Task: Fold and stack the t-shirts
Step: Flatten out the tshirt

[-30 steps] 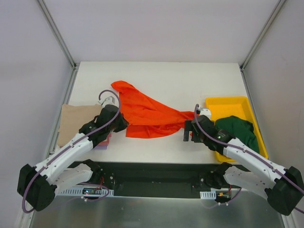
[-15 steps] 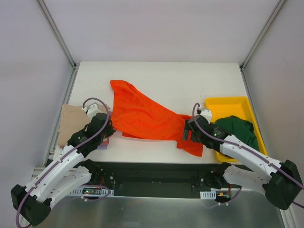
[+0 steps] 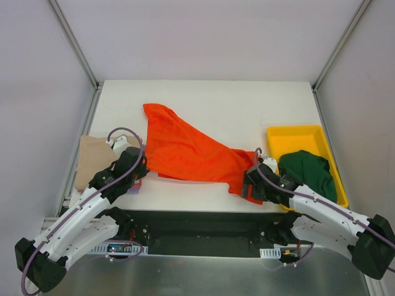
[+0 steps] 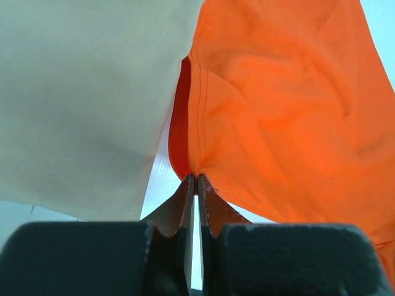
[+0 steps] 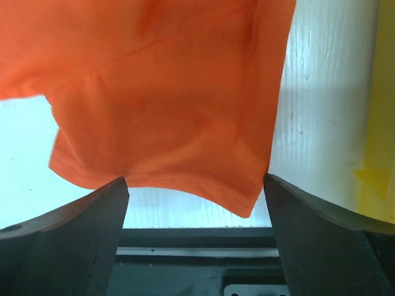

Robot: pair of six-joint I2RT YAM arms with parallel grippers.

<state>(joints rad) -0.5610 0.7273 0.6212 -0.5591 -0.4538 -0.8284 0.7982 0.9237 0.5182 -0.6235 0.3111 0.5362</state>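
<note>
**Left hand pinching the orange-red shirt, right hand standing open at its near corner**

At the far left of the tabletop, the folded tan shirt is lying flat. A sliver of pink and lavender cloth is showing at its near right corner, mostly hidden by the left arm.

Just right of the tan shirt, the left hand is clamping the left edge of the orange-red shirt. In the left wrist view the fingers are pressing together on a pinch of the orange-red shirt, with the tan shirt lying right beside it.

The orange-red shirt is spreading unfolded across the middle of the tabletop. One point is reaching toward the far side, and the hem is trailing to the near right.

There the right hand is sitting over the shirt's near right corner. In the right wrist view its fingers are standing wide apart, gripping nothing, with the hem of the orange-red shirt lying between them.

At the far right, the dark green shirt is lying crumpled in the yellow tray, spilling over its near half.
</note>
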